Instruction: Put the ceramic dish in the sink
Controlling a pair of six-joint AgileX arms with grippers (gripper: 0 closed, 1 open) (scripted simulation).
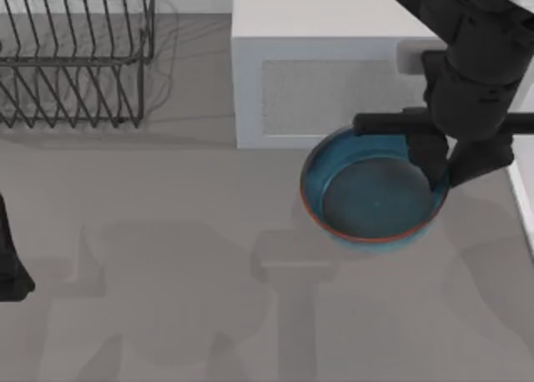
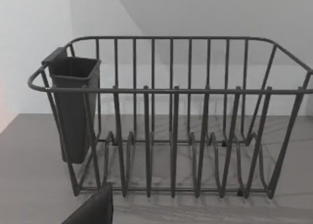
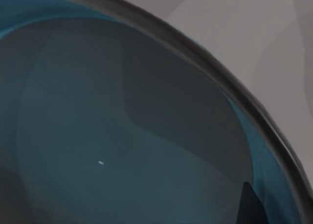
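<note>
The right gripper is set down over the right-hand rim of the ceramic dish, one finger apparently inside the wall and one outside, but whether the rim is actually clamped cannot be told. An edge hold of this kind would suit a shallow bowl with no handle. The dish is seen on the grey table, just in front of the white microwave at the table's right, and whether it is resting or slightly raised cannot be judged. Its dark inside is shown close up by the right wrist view. The left arm is parked at the table's left edge, facing the wire dish rack.
</note>
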